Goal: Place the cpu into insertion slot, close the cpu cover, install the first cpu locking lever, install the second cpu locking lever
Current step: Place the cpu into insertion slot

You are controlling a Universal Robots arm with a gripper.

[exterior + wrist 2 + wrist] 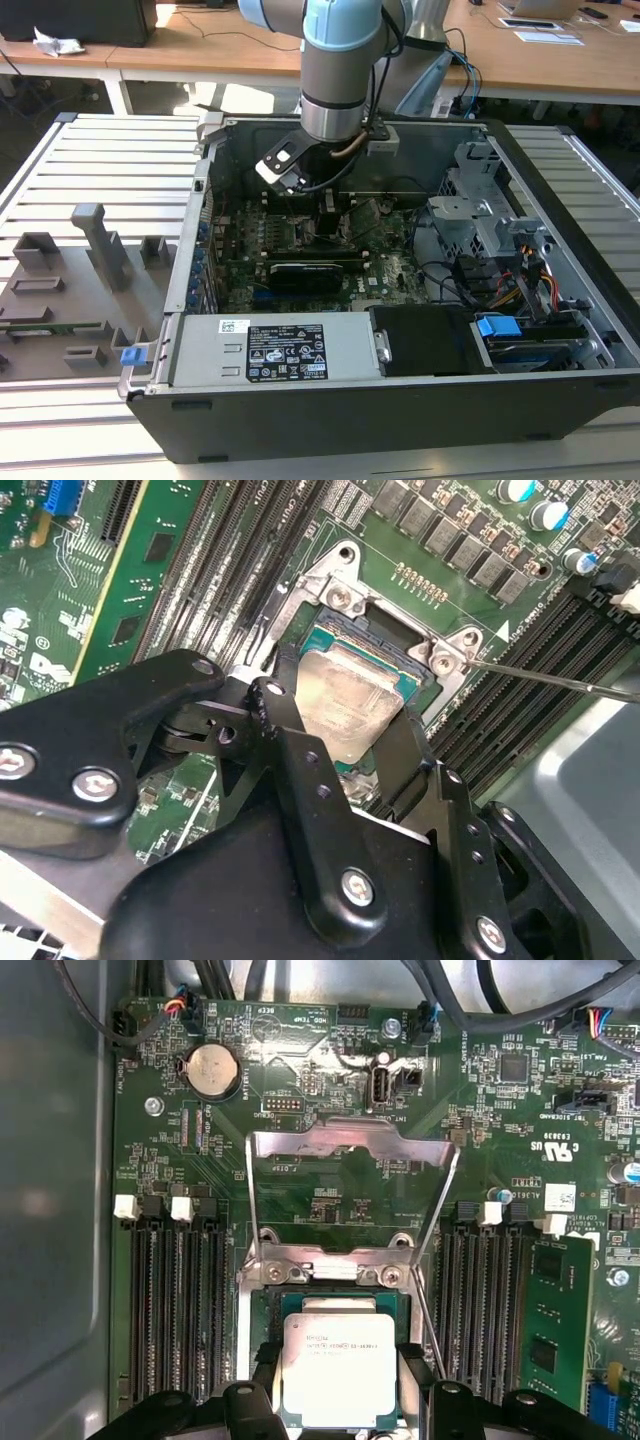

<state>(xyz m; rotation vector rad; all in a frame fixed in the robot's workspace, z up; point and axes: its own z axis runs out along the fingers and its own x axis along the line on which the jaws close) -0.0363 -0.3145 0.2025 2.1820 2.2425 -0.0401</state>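
Observation:
My gripper (338,1385) reaches down into the open computer case (560,150), and in the exterior view it hangs over the green board (330,215). It is shut on the cpu (338,1368), a flat silver-grey square held by two opposite edges between black fingers (262,1375). In the second wrist view the cpu (350,700) sits low over the insertion slot (385,630), slightly tilted; I cannot tell whether it is seated. The cpu cover (350,1145) stands swung open behind the insertion slot (330,1305). A thin locking lever (428,1320) sticks up beside the socket, and one lever (560,680) crosses the memory slots.
Long black memory slots (175,1300) flank the socket, with a green memory module (550,1320) in one. A coin battery (212,1068) and cables lie beyond the cover. The power supply (270,350), drive cage (490,200) and case walls ring the board. A grey fixture tray (90,260) lies at the exterior view's left.

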